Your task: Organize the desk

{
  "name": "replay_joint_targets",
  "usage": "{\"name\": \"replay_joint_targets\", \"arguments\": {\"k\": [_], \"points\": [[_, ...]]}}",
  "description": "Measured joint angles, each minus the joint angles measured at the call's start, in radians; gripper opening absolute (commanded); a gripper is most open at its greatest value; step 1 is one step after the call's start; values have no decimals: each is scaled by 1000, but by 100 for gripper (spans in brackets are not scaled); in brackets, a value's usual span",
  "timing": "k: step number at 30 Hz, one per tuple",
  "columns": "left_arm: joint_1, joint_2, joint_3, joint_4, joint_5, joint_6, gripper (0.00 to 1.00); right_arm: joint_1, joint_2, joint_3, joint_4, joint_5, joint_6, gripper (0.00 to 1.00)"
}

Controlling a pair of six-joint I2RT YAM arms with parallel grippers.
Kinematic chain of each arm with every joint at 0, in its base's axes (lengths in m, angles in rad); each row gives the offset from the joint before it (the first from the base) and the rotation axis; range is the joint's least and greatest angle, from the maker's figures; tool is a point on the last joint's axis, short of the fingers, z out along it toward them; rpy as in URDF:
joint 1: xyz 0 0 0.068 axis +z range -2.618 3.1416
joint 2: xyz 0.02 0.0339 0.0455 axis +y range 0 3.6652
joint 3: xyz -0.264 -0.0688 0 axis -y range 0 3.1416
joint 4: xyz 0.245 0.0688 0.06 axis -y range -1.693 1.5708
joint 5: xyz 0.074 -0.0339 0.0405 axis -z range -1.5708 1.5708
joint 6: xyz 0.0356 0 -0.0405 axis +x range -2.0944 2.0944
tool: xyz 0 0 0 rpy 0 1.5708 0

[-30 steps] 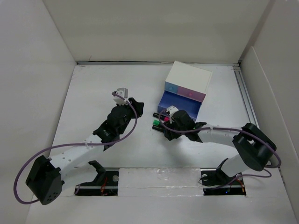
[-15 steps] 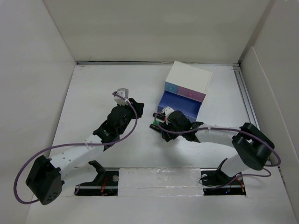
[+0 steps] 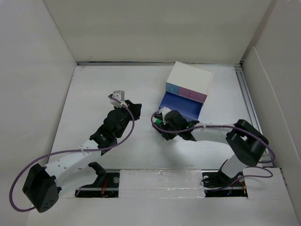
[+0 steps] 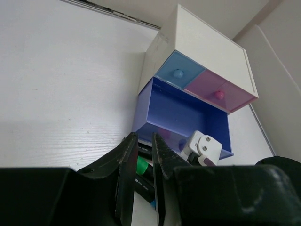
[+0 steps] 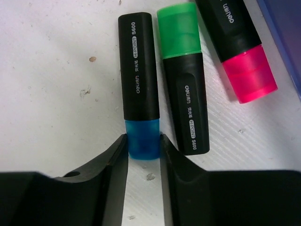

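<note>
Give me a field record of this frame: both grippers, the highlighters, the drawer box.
left gripper: jaws narrowly apart, empty
right gripper: fingers on either side of the blue highlighter cap; firm grip unclear
highlighters: blue highlighter, green highlighter and pink highlighter lying side by side on the desk
drawer box: bottom drawer pulled out, the two upper ones closed

"deli H-POINT S600" on blue-capped highlighter (image 5: 138, 75) and green-capped highlighter (image 5: 184, 99)

This looks like a robot test lab: a bare white desk (image 3: 94, 94) walled by plain white panels (image 3: 155, 28), with a left arm (image 3: 75, 157) and a right arm (image 3: 211, 134) bolted at its near edge.
</note>
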Motion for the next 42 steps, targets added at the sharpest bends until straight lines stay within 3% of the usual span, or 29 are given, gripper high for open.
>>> {"name": "replay_joint_targets", "arguments": {"k": [2, 5, 15, 25, 29, 33, 38, 39, 42], "points": [[0, -23, -10, 2, -12, -2, 14, 6, -1, 0, 0, 3, 0, 20], [0, -35, -11, 3, -21, -4, 14, 19, -20, -8, -13, 1, 1, 17], [0, -35, -15, 2, -34, -9, 12, 27, -354, -13, -77, -8, 1, 16], [0, 46, -16, 16, 35, -8, 13, -160, -343, 40, -106, 126, -43, 18], [-9, 89, -14, 15, 57, -7, 15, -235, -292, 75, -127, 150, -64, 34], [-22, 115, -6, 13, 71, -5, 14, -277, -262, 113, -130, 184, -69, 45], [-25, 116, -2, 13, 72, -5, 15, -271, -279, 124, -129, 199, -66, 48], [-25, 116, -2, 13, 72, -4, 15, -263, -283, 123, -127, 198, -66, 48], [-25, 116, -2, 12, 72, -5, 14, -215, -300, 97, -100, 168, -68, 27]]}}
